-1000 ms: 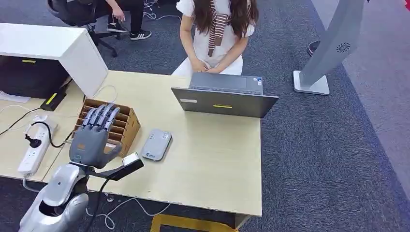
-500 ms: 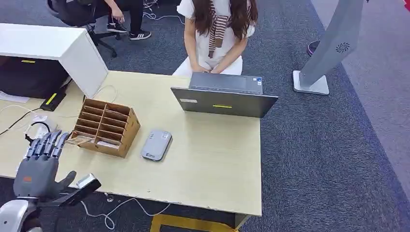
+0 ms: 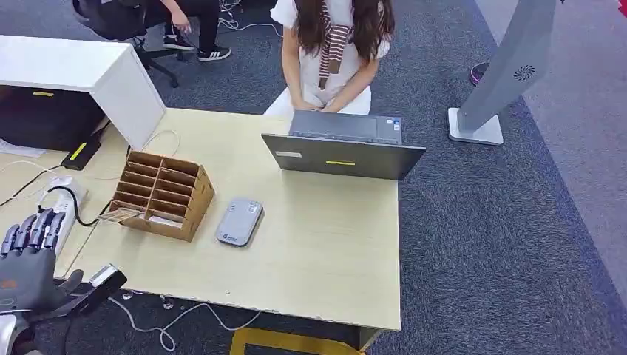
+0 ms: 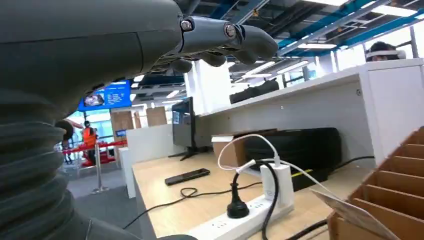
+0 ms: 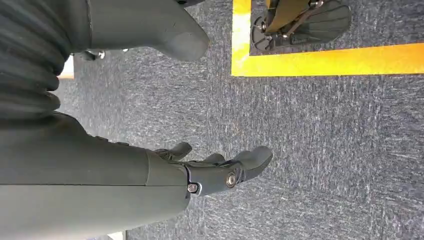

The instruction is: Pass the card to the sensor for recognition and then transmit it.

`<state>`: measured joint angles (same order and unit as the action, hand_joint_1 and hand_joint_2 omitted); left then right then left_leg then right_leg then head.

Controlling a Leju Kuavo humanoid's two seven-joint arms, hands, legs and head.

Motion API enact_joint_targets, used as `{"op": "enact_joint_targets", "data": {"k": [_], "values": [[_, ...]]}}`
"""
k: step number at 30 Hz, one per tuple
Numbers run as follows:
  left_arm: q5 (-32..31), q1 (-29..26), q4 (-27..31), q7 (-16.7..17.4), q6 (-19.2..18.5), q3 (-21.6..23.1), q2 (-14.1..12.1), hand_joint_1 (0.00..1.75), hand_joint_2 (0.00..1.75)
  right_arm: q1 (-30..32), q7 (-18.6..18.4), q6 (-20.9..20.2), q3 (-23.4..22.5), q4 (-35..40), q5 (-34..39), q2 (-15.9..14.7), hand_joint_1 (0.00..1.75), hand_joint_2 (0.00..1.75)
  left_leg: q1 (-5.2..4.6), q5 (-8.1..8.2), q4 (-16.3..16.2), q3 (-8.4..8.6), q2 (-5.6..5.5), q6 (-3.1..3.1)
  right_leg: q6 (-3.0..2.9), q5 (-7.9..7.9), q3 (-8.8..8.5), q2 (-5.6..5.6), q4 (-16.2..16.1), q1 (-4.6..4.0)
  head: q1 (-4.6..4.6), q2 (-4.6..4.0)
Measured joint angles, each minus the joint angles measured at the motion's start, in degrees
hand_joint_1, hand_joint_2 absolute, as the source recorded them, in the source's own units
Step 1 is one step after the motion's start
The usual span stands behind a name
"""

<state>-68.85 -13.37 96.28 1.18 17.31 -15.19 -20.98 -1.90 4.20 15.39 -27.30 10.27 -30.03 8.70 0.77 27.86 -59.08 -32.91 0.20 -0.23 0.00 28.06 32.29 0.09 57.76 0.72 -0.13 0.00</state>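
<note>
Seen from the head camera, the robot's left hand (image 3: pixel 28 262) hangs low at the near left corner of the desk (image 3: pixel 325 244), fingers straight and apart, grasping nothing, well short of the wooden card organizer (image 3: pixel 161 194). A card (image 3: pixel 118 215) pokes from the organizer's near left slot, placed to be drawn out sideways, and the grey card sensor (image 3: pixel 239 221) lies just to the organizer's right, a short carry away. A person (image 3: pixel 330 44) sits behind the laptop (image 3: pixel 341 146) at the far edge, apparently the recipient. The left wrist camera looks past the same released hand (image 4: pixel 210 37) over a white power strip (image 4: pixel 240 222) toward the card (image 4: pixel 357 215) jutting from the organizer (image 4: pixel 395 200). The right wrist camera shows the right hand (image 5: pixel 220 172) loose and empty above grey carpet (image 5: pixel 325 150), hanging at the robot's side.
</note>
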Motion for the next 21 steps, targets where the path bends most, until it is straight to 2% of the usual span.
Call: {"op": "enact_joint_targets", "data": {"k": [7, 11, 21], "values": [[-2.8, 4.1, -4.9, 0.1, 0.9, -0.1, 1.0, 0.0, 1.75, -0.1, 0.0, -0.6, 0.0, 0.0, -1.3, 0.0, 0.0, 1.75, 0.0, -0.02, 0.0, 0.01, -0.07, -0.01, -0.01, -0.01, -0.02, -0.08, 0.0, 0.0, 0.0, 0.0], [-4.3, 7.3, -8.1, 0.2, 2.8, 0.1, 1.7, 0.0, 1.75, -0.2, 0.0, -0.6, 0.2, 0.0, -2.1, 0.1, 0.0, 1.75, 0.0, -0.04, 0.0, 0.02, -0.08, 0.03, -0.02, -0.02, -0.02, -0.08, 0.0, 0.0, 0.0, 0.0], [-6.3, 14.1, -15.1, 0.9, 5.6, 4.5, 3.4, 0.0, 1.75, -0.5, -0.4, -0.7, 0.6, 0.0, -3.5, 0.2, 0.0, 1.75, -0.02, -0.04, 0.0, 0.02, -0.03, 0.03, -0.03, -0.04, 0.01, -0.04, 0.0, 0.0, 0.02, 0.0]]}}
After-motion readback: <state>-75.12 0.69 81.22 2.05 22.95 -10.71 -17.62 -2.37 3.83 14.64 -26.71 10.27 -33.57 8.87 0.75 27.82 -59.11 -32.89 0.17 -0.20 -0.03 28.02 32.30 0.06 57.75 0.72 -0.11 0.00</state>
